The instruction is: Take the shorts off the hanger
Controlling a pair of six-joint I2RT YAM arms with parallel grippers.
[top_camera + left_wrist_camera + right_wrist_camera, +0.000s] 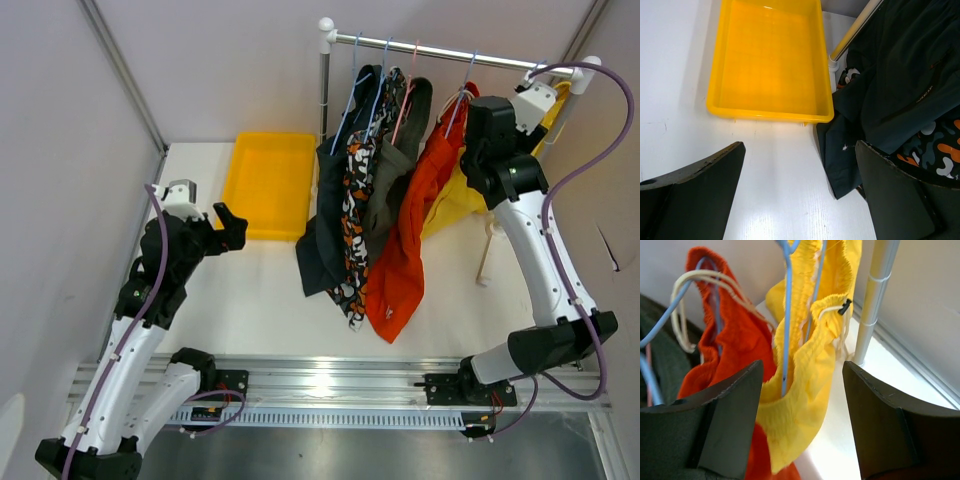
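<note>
Right tool (802,371) gapes at yellow shorts (799,415); left tool (800,149) gapes near yellow tray (770,114).

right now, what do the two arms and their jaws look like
Left arm and right arm: white tapered links, black joint housings, a purple cable trailing along each. Jaws are broad, flat, matte black plates with scuffed pale edges.

Rail (450,52), back right: shorts (392,195) hung in a row beneath. Tray (268,185) on table (255,292), just left of shorts.
</note>
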